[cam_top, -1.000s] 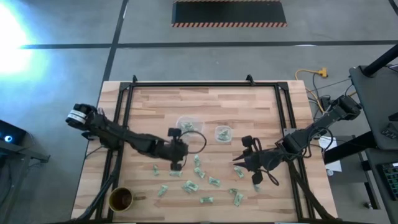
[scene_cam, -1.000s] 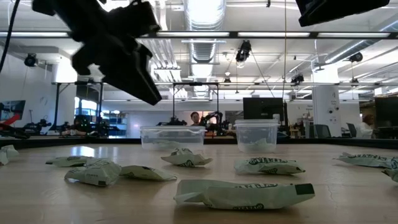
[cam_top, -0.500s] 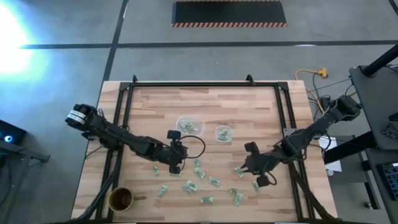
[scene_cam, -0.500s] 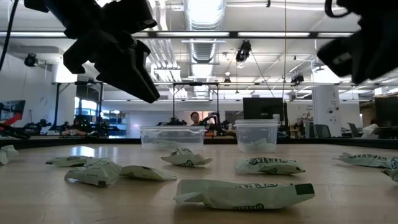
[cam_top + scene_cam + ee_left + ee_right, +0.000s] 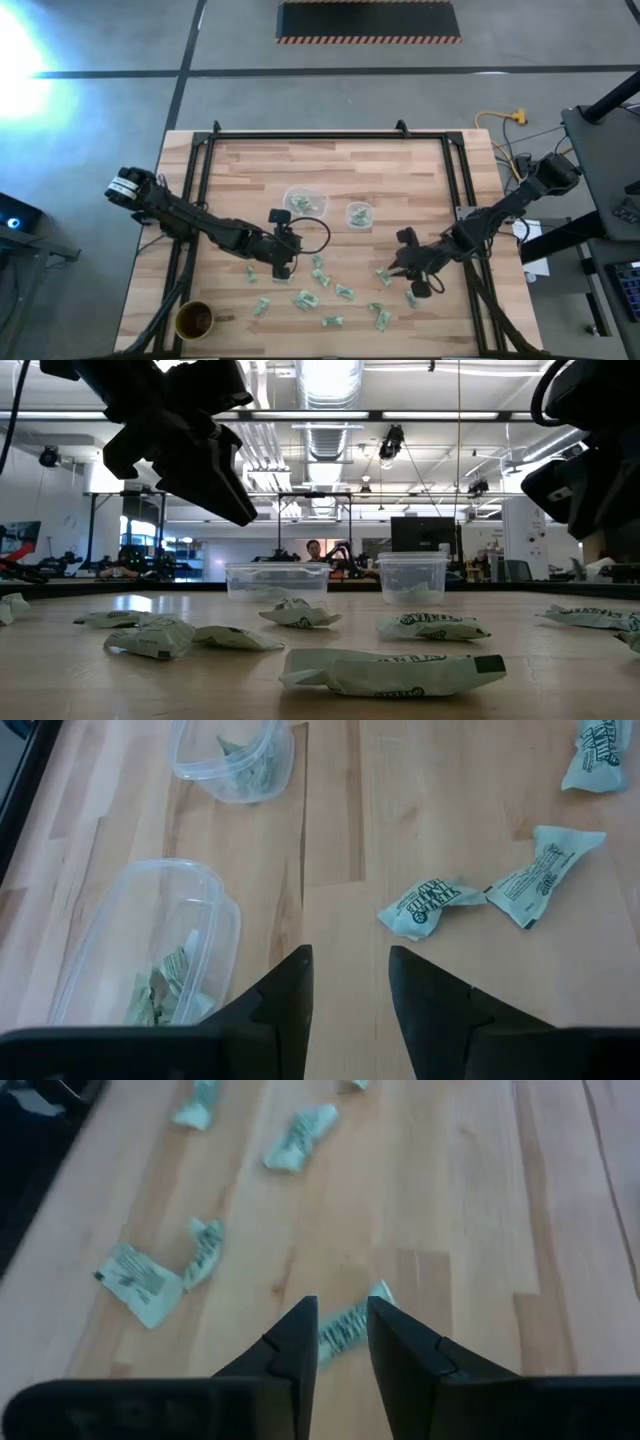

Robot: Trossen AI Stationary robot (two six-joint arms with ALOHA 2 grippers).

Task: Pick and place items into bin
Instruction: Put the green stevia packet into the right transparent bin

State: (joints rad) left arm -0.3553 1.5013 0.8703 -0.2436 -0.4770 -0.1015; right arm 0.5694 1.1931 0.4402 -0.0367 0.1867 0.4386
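Now we see the right gripper point(image 5: 335, 1350) low over the wooden counter point(image 5: 260, 165) near its right edge — its fingers parted above one small pale green and white crinkled wrapped piece point(image 5: 345, 1323), not clenched on it. Our left gripper point(image 5: 347, 985) hangs released just beside two clear plastic bins point(image 5: 150, 955) at mid-counter. More wrapped pieces point(image 5: 320, 280) lie scattered toward the front edge — a round brown cup point(image 5: 194, 320) stands at the front left corner.
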